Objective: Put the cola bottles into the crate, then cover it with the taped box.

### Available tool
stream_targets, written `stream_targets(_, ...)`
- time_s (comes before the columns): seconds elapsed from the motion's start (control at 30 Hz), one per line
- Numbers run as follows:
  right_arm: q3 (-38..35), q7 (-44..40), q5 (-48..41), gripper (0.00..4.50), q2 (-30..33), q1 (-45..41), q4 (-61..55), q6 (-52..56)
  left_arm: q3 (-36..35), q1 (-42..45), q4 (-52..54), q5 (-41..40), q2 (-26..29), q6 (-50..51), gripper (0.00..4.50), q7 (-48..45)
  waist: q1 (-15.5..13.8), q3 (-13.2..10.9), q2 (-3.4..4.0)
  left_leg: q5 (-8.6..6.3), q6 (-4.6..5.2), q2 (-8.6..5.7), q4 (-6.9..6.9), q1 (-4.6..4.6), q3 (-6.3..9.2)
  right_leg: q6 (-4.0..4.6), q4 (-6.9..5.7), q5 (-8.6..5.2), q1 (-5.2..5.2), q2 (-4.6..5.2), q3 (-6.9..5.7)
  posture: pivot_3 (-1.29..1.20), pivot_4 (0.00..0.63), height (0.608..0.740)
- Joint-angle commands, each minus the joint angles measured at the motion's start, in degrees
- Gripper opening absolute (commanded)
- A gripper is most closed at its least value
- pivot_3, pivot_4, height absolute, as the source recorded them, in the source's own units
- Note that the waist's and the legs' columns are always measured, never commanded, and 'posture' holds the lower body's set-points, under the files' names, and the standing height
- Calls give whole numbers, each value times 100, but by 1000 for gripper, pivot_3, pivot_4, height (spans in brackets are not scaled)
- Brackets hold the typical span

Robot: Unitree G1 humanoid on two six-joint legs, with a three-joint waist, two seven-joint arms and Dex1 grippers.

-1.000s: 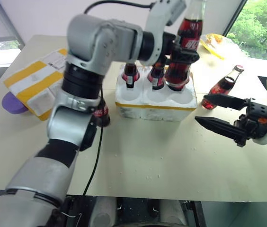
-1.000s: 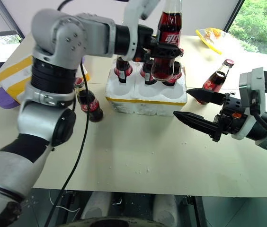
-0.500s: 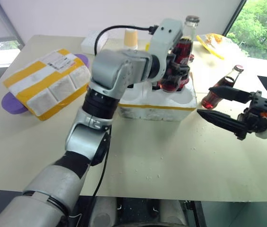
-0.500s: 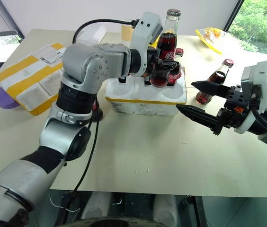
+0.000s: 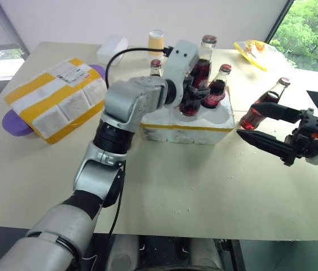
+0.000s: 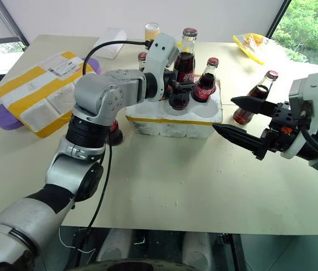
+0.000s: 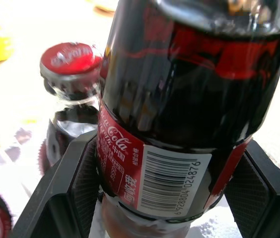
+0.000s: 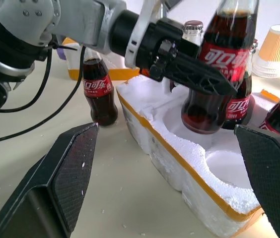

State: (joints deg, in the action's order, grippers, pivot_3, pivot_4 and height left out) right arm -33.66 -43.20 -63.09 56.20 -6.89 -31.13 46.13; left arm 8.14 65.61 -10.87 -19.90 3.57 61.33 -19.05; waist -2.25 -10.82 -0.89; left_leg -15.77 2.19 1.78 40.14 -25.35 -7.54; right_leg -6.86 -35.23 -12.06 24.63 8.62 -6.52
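- Head views: the left gripper (image 6: 177, 95) is clamped on a cola bottle (image 6: 183, 62) whose base sits at the mouth of a front well of the crate (image 6: 173, 123); the arm hides the crate's left wells. Another bottle (image 6: 205, 86) stands just beside it in the crate, one (image 6: 256, 100) stands on the table (image 6: 164, 180) right of the crate, and one (image 6: 114, 132) left of it is mostly hidden behind the arm. The right gripper (image 6: 241, 119) hovers near the crate, jaws wide apart and empty. The taped box (image 6: 35, 93) lies well left.
- Left wrist view: both pads (image 7: 83, 178) press the held bottle's label; its top is cut off.
- Right wrist view: the spread fingers (image 8: 70, 163) frame the crate, and the bottle's base (image 8: 202, 116) is in the well's mouth, though how deep is unclear.
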Motion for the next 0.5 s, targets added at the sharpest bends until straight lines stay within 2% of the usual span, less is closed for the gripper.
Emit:
stream_targets(0.03,-153,-32,42,4500,67,-84,44,-126,3,-31,190,87,-91,-293,2847,-11,2,0,0,0,0,1,0,0,0,0,-1,0,1,-1,0,0,150,740)
stream_targets(0.27,-119,-26,86,4500,64,-128,101,-127,208,-269,360,182,71,-125,2847,-163,-6,2,3,-1,2,1,3,1,2,1,-2,1,-4,1,0,0,150,740)
stream_targets(0.33,-84,-14,111,4500,48,-149,117,-136,255,-285,394,202,115,-83,3861,-195,-2,2,3,-1,2,2,3,2,2,1,-2,0,-4,1,0,0,150,740)
stream_targets(0.4,-56,12,118,4500,34,-172,124,-139,259,-290,442,210,121,-44,4468,-220,1,2,3,-1,2,2,3,1,2,1,-2,1,-3,0,-1,0,150,740)
stream_targets(0.5,-18,29,132,4500,25,-210,143,-143,249,-284,471,225,92,-38,4468,-233,-7,2,3,-1,2,2,3,1,3,1,-2,1,-4,1,-1,0,150,740)
